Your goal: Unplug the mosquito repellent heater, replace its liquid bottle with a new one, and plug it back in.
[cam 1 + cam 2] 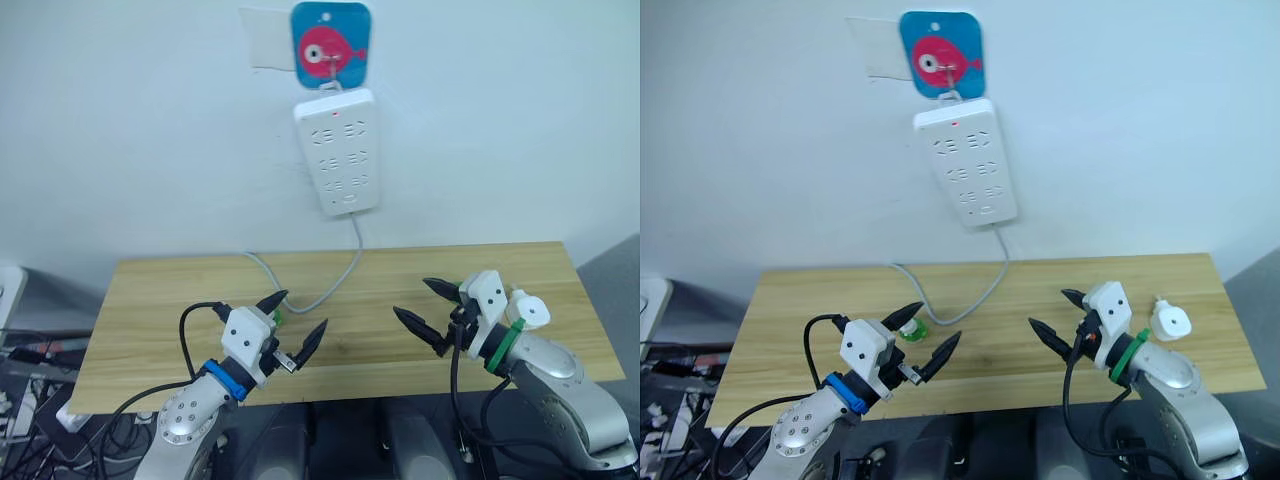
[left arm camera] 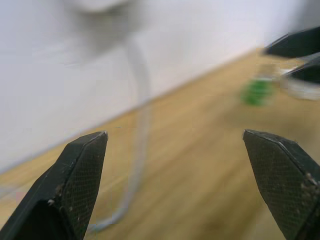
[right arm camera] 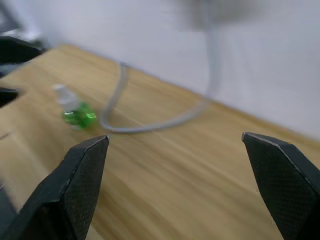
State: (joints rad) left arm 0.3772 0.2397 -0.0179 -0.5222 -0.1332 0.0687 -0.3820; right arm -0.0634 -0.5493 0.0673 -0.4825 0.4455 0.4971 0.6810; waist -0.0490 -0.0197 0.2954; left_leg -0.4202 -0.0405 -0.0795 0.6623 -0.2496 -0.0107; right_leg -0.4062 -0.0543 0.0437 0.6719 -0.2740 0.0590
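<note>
The mosquito repellent heater (image 1: 1170, 322), a small white rounded unit, lies on the wooden table (image 1: 180, 290) near its right edge, just behind my right wrist. A small liquid bottle (image 1: 912, 328) with green contents and a pale cap lies on the table beside my left gripper's far finger; the right wrist view shows the bottle (image 3: 75, 111) too. My left gripper (image 1: 305, 308) hovers open over the front left of the table with nothing between its fingers. Facing it from the right, my right gripper (image 1: 410, 297) is open and empty.
A long white power strip (image 1: 337, 150) with a red light hangs on the wall under a blue fish hook (image 1: 330, 44). Its grey cable (image 1: 335, 280) drops onto the table's back middle and curves left. Bare wood lies between the grippers.
</note>
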